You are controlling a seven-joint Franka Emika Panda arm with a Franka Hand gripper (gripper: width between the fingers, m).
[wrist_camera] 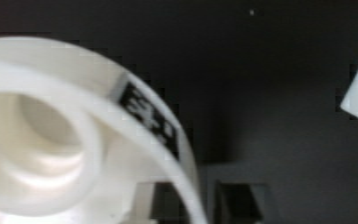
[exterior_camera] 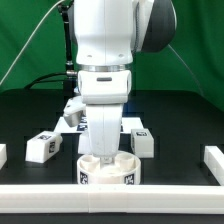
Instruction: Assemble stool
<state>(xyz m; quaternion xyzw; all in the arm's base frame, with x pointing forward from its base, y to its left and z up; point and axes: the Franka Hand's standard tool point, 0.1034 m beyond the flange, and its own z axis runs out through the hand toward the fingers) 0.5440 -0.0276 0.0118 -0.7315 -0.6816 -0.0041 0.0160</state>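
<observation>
Claw (wrist_camera: 197,200) clamped shut on the rim of the round white seat (exterior_camera: 105,172) — a finger each side, seat on the black surface (exterior_camera: 182,132), tagged block legs (exterior_camera: 40,147) lying near it.

Seat (exterior_camera: 105,172): white, black-and-white square tags on rim (in wrist view tag is blurred). Leg block (exterior_camera: 42,147): white, same black-and-white tag. Second leg block (exterior_camera: 143,142): same. Table (exterior_camera: 180,125): black. Backdrop (exterior_camera: 25,40): green. Arm (exterior_camera: 105,40): white, dark joint. Front rail (exterior_camera: 110,197): white.

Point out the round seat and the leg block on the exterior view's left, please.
round seat (exterior_camera: 106,178): exterior view, front wall between its tags.
leg block (exterior_camera: 42,148): exterior view, its tagged front face.
</observation>
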